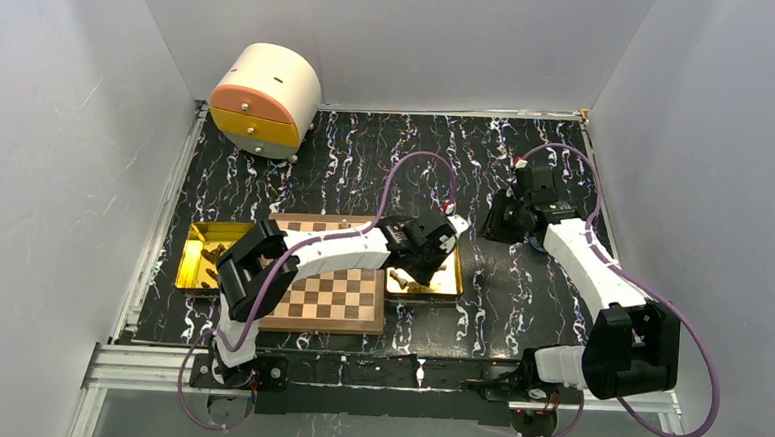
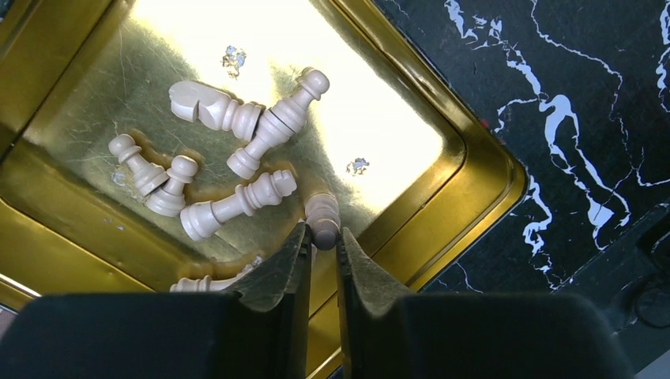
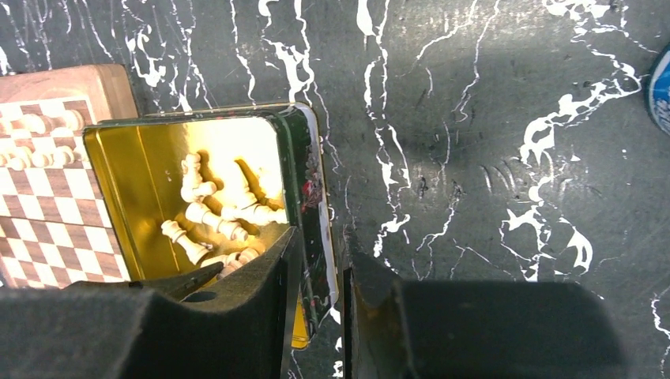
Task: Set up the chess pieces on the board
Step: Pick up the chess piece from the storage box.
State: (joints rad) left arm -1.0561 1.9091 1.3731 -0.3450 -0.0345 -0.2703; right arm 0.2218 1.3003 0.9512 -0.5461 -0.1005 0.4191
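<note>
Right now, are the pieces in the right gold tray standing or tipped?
Tipped: the loose chess pieces lie on their sides in the gold tray.

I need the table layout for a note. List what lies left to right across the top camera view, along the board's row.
Left gold tray → chessboard → right gold tray → right arm. The left arm overlaps others and the round drawer box sits behind the row, so they are left out.
</note>
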